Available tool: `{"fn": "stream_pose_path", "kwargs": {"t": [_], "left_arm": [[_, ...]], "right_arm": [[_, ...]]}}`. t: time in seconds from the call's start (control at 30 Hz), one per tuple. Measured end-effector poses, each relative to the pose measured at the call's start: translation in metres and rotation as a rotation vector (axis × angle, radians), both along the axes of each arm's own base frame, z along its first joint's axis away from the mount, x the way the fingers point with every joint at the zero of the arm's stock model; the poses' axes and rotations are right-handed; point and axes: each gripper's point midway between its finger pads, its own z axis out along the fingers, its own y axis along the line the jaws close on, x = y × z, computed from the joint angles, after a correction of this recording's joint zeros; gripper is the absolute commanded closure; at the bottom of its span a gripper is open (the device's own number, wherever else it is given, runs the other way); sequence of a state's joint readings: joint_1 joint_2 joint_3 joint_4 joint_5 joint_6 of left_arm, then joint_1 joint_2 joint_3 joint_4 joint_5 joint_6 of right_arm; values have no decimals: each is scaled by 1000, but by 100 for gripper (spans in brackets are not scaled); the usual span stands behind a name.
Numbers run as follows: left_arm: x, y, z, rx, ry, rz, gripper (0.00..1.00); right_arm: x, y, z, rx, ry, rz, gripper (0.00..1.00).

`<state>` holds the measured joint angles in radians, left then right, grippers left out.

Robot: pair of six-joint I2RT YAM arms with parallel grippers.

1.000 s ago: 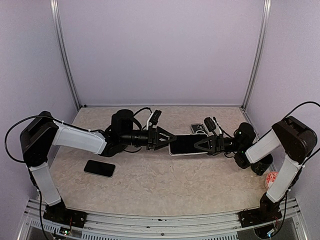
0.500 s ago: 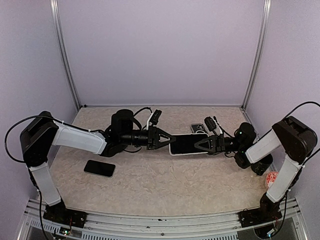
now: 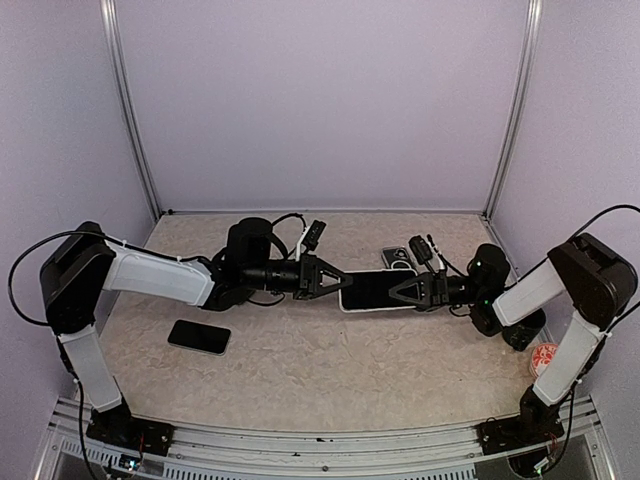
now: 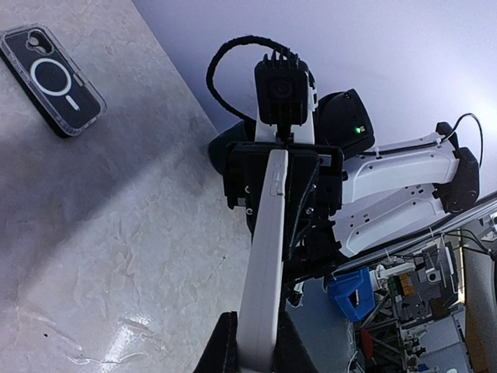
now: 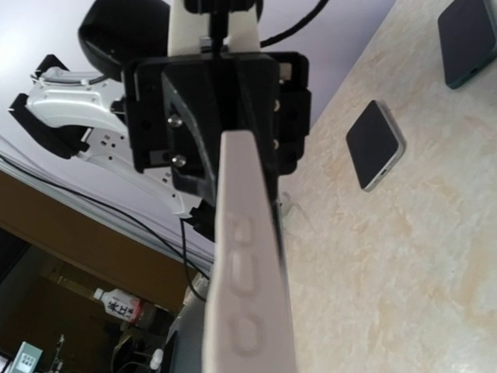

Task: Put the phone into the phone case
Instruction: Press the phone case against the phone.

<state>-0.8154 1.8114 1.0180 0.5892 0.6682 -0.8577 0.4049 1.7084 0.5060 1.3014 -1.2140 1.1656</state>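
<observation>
Speckled beige desk (image 3: 300, 380) in a lilac-walled enclosure, with two white-and-black arms reaching inward from either side. Between them, lifted off the desk near its middle, is the pale grey translucent phone case (image 4: 264, 256), carrying the black slab phone (image 3: 368, 289) with its dark face turned upward inside the pale rim. A spare black phone (image 3: 198, 337) lies on the desk at front left. The left end effector (image 3: 340, 280) is pinched tight on the phone case's left end and the right end effector (image 3: 395, 291) on its right end, so the case bridges the gap between them. Judged step: pressing the phone home, though whether every corner is seated cannot be told. The next move likely calls for an even squeeze along the rim, without twisting.
</observation>
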Motion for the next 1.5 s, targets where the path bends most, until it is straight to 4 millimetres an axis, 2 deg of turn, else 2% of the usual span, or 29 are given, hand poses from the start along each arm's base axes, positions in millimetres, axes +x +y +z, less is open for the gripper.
{"fn": "stream_pose_path", "kwargs": {"t": [0.03,0.17,0.23,0.43,0.53,0.77,1.23,1.37,1.5], "left_arm": [[0,-1,0,6,-5,2,100],[1,-2,1,18,-23,5,67],[0,-3,-1,24,-24,12,57],[-5,-4,3,-9,0,1,47],[-6,-3,2,-16,8,3,45],[-12,-5,0,-16,10,-10,48],[-16,-5,-2,-17,13,-18,88],[-20,-6,0,-28,-6,-39,96],[-22,-7,1,-35,-13,-48,96]], "right_arm": [[0,0,0,-3,-5,-2,100],[0,-1,1,-12,-27,-9,100],[0,-1,2,-13,-35,-10,100],[-1,-2,9,-6,-60,-17,100],[-1,-2,15,1,-80,-27,100],[2,-4,24,7,-118,-61,100],[6,-5,21,-23,-130,-101,100],[5,-6,21,-41,-128,-106,100],[3,-9,22,-66,-155,-124,100]]}}
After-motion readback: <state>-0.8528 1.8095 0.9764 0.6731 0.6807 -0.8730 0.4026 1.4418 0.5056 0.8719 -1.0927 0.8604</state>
